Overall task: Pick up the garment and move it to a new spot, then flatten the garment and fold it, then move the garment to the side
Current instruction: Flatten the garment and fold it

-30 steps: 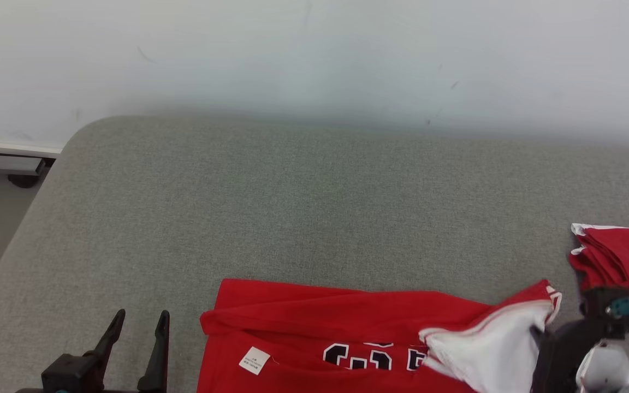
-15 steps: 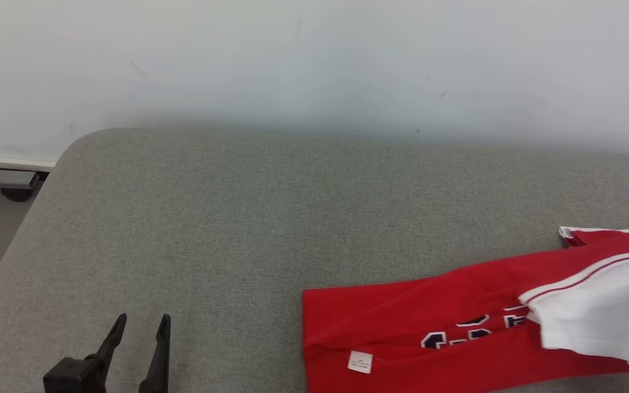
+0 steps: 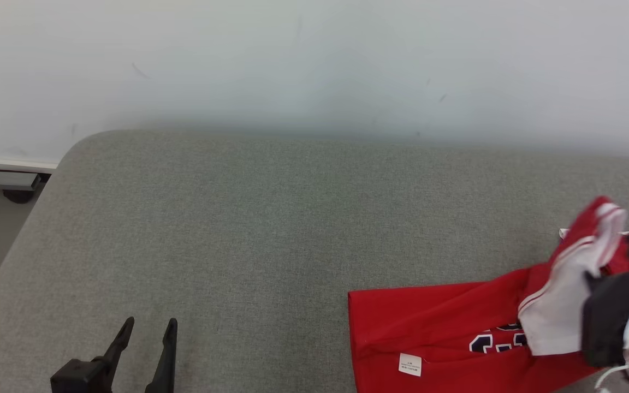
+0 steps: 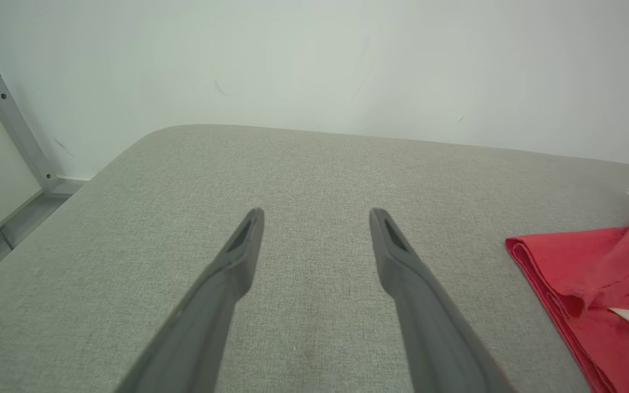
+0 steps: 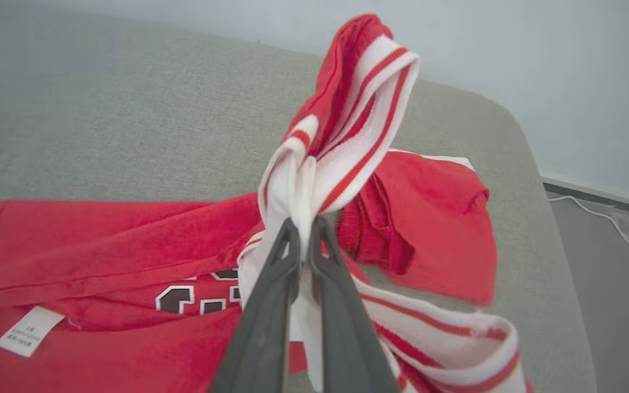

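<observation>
The garment [image 3: 445,333] is a red jersey with white striped trim, dark numerals and a small white label. It lies folded at the lower right of the grey cushion [image 3: 271,218]. My right gripper [image 5: 304,229] is shut on the jersey's white striped edge [image 5: 347,136] and holds that part lifted above the rest. In the head view the right arm [image 3: 620,322] sits at the right edge beside the raised cloth. My left gripper [image 3: 148,330] stands open at the lower left, well apart from the jersey [image 4: 593,289], with nothing between its fingers [image 4: 238,256].
A second red piece with white trim [image 5: 429,218] lies on the cushion just past the held edge. A pale wall [image 3: 314,54] backs the cushion. Floor and a metal rail [image 3: 3,177] lie off the left edge; a white cable [image 5: 620,224] runs on the floor at right.
The right gripper has dragged the jersey to the right across the cushion and lifted its white striped edge. The left gripper has stayed open in place.
</observation>
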